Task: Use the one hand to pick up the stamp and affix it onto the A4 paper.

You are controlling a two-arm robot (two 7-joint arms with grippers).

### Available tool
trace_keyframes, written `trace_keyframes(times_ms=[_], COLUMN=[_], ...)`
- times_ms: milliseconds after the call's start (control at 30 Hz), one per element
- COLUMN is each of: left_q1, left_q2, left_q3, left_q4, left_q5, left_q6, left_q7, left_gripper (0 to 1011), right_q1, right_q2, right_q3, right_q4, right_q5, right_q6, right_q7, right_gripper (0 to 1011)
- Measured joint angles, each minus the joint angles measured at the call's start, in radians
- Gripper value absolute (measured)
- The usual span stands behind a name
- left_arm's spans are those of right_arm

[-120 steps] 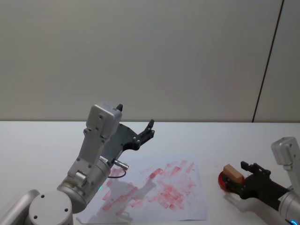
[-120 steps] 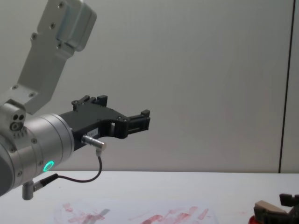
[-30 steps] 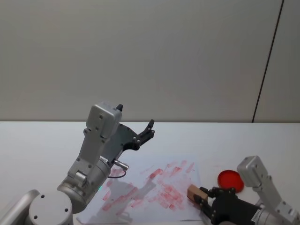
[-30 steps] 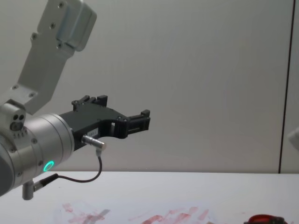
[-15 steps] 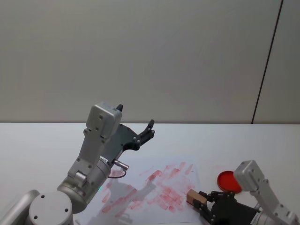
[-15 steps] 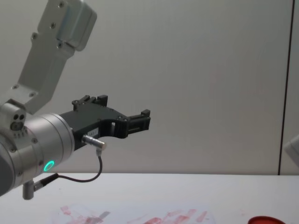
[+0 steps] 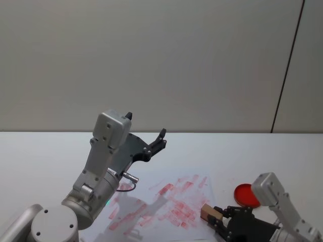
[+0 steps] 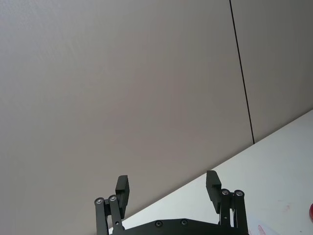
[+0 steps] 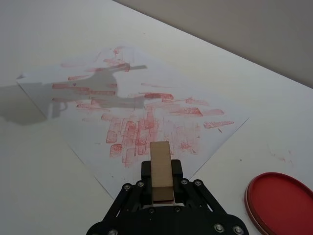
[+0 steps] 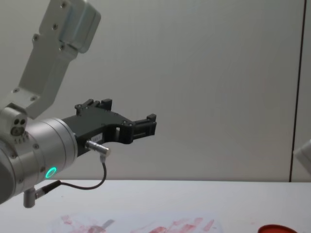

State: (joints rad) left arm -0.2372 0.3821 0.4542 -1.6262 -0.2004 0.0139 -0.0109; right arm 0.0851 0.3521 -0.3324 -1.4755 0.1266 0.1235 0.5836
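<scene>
Here, one stamp [image 9: 160, 159] clamped in right gripper [image 9: 162, 176] fingers over one A4 paper [image 9: 195, 126], left gripper [image 8: 167, 183] fingers apart, raised.

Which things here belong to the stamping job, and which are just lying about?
In the job:
- right end effector, shut on the stamp
- stamp, held at the paper's edge
- A4 paper, smeared with red marks
- red round ink pad, on the table beside the paper

Lying about:
- left end effector, open, raised, idle
</scene>
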Motion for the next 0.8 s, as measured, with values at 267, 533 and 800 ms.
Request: trace_keyframes(times_ms=[267,533,800], left_q1=[0.000,0.000,0.000], left_q2=[0.000,0.000,0.000], left_q3=[0.000,0.000,0.000], left_q4=[0.000,0.000,0.000], left_q5=[0.000,0.000,0.000], left_q6=[0.000,0.000,0.000], left_q7=[0.000,0.000,0.000], left_gripper=[1003,1003,1003], right_q1=[0.006,0.018,0.025], right_q2=[0.007,0.021,0.038], right_q3=[0.021,0.053,0.077], right_q4=[-0.039,-0.073,-0.079], right_q5=[0.062,0.116,0.137], right_q6=[-0.009,-0.026,-0.034], right_q7=[-0.042,-0.095,-0.135], right_gripper=[216,216,216])
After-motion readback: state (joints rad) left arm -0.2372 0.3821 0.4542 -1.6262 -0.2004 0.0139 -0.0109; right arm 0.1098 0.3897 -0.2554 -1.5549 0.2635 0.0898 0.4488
